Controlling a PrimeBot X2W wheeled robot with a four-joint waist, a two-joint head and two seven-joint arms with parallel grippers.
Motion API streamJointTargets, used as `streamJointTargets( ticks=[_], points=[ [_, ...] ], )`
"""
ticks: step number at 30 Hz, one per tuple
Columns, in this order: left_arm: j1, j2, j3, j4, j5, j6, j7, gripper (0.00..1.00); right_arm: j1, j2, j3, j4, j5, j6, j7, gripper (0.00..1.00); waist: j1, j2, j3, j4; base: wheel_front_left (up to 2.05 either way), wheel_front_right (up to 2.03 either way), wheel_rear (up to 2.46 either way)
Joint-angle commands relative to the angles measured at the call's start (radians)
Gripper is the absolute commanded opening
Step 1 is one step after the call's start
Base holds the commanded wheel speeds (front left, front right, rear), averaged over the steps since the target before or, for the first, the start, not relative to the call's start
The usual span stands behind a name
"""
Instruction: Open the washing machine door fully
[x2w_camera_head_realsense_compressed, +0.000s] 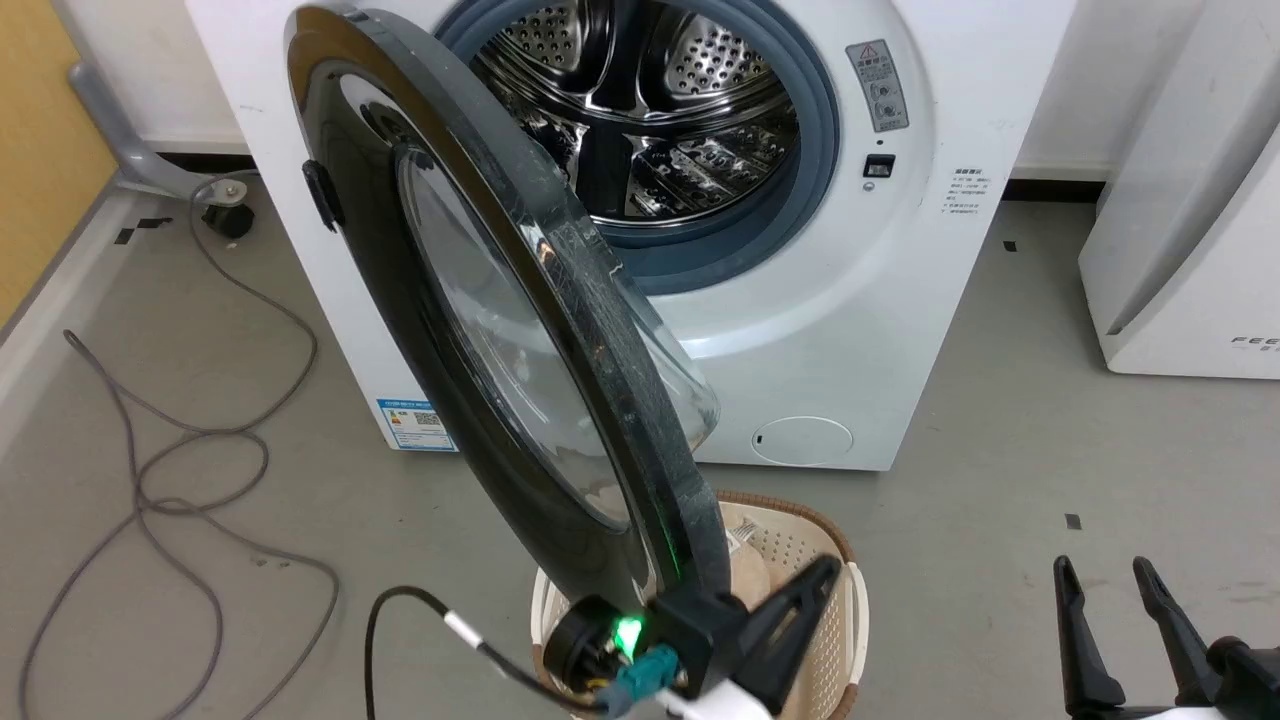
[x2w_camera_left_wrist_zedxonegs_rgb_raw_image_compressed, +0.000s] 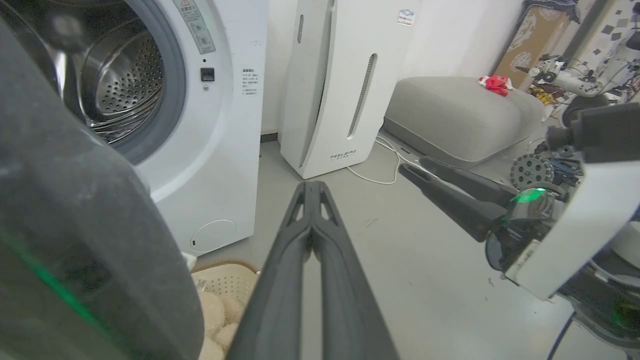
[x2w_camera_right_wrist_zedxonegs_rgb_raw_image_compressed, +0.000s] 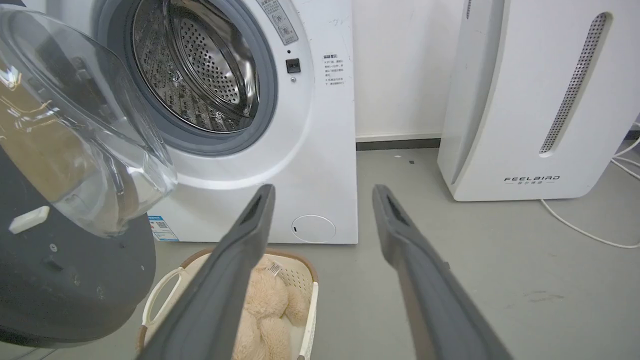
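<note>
Door's off the latch and well out! The washing machine door (x2w_camera_head_realsense_compressed: 470, 330) stands swung away from the washing machine (x2w_camera_head_realsense_compressed: 860, 300), hinged on the robot's left, its rim turned almost edge-on to the head camera, so it looks roughly square to the white front. The steel drum (x2w_camera_head_realsense_compressed: 650, 100) is in plain sight, ringed by its grey gasket. So the unlatching and the 1st half of the swing are done, by my reading. Down at the door's near edge sits the left gripper (x2w_camera_head_realsense_compressed: 825, 572), its 2 fingers pressed together with nothing between them, and in the left wrist view the dark rim looms just beside them on the left; whether they touch the door I cannot tell. The right gripper (x2w_camera_head_realsense_compressed: 1130, 610) hangs low on the right, fingers apart and holding nothing, well clear of the door. Below the door's edge stands a basket (x2w_camera_head_realsense_compressed: 850, 600) with a plush toy (x2w_camera_right_wrist_zedxonegs_rgb_raw_image_compressed: 265, 300) in it. What's left, I'd judge: carry the door further round to the robot's left until it will go no further.
</note>
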Motion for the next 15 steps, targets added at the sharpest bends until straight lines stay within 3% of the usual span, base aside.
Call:
streamJointTargets(
  ticks=[1, 15],
  points=[
    [-0.021, -0.005, 0.005, 0.016, -0.009, 0.007, -0.013, 0.0, -0.019, 0.004, 0.001, 0.005, 0.007, 0.001, -0.007, 1.0, 0.0, -0.0001, 0.001, -0.001, 0.0, 0.0, 0.0],
    [-0.142, -0.012, -0.003, 0.215, -0.106, 0.105, -0.104, 0.0, -0.028, 0.004, 0.002, 0.034, 0.017, 0.001, -0.018, 1.0, 0.0, -0.0001, 0.007, 0.005, 0.0, 0.0, 0.0]
  ],
)
